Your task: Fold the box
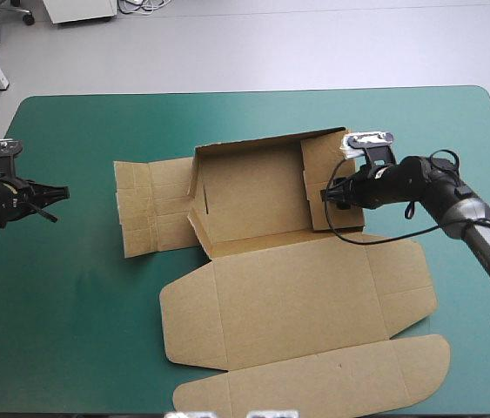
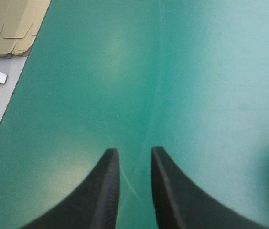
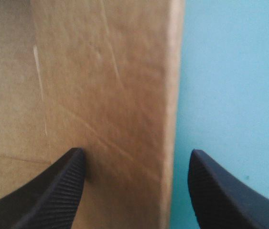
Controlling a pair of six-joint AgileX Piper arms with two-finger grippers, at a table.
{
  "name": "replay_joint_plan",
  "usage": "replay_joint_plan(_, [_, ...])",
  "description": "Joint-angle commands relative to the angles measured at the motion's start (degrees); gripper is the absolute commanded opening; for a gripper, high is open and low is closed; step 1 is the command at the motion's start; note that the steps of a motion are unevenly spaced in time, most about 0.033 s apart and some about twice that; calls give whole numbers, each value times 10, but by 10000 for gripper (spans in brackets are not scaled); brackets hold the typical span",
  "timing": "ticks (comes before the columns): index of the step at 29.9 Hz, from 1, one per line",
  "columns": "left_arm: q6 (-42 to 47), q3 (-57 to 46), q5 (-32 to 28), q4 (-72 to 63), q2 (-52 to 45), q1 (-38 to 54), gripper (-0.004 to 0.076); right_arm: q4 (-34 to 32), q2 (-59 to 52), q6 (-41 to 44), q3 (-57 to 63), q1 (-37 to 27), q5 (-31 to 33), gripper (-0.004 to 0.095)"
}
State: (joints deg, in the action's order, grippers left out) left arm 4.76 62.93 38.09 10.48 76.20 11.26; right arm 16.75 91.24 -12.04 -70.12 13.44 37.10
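The brown box [image 1: 253,196] lies mid-table with its back and right walls raised. Its left flap [image 1: 151,207] lies flat, and so does the wide lid [image 1: 297,322] toward the table's front edge. My right gripper [image 1: 327,196] is at the box's right side panel [image 1: 325,165]. In the right wrist view this gripper [image 3: 135,152] is open and straddles the panel's outer edge [image 3: 170,119], one finger over board and the other over the teal-green cover. My left gripper [image 1: 57,198] hovers near the table's left edge, well away from the box. It [image 2: 133,150] is open by a narrow gap, nothing between the fingers.
A stack of more brown board [image 2: 10,26] shows just beyond the table's left edge, ahead of the left gripper. Bare teal-green cover [image 1: 70,322] stretches between the left gripper and the box. The lid's rounded tab [image 1: 314,383] reaches close to the front edge.
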Motion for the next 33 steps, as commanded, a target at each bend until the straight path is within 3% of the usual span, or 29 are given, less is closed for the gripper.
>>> replay_joint_plan(1, [-5,16,-32,2,-16,2,170,10,17,4,-64,-1,-2,590])
replay_joint_plan(4, [-5,16,-32,2,-16,2,169,0,59,17,-112,3,37,588])
replay_joint_plan(6, [-5,16,-32,0,-16,2,169,-35,82,45,-140,9,63,528])
replay_joint_plan(9, [-5,16,-32,-1,-16,2,169,-93,101,80,-167,16,87,307])
replay_joint_plan(13, [-5,16,-34,-5,-16,2,169,-117,104,79,-190,17,99,-21])
replay_joint_plan(17, [-5,16,-34,-5,-16,2,169,-147,104,91,-222,17,132,-5])
replay_joint_plan(25, [-6,16,-40,-18,-16,2,169,-168,104,105,-267,15,263,-8])
replay_joint_plan(31, [-9,16,-39,-26,-16,2,169,-123,139,110,-313,-3,344,-7])
replay_joint_plan(33, [-9,16,-39,-30,-16,2,169,-112,151,114,-326,-8,343,-7])
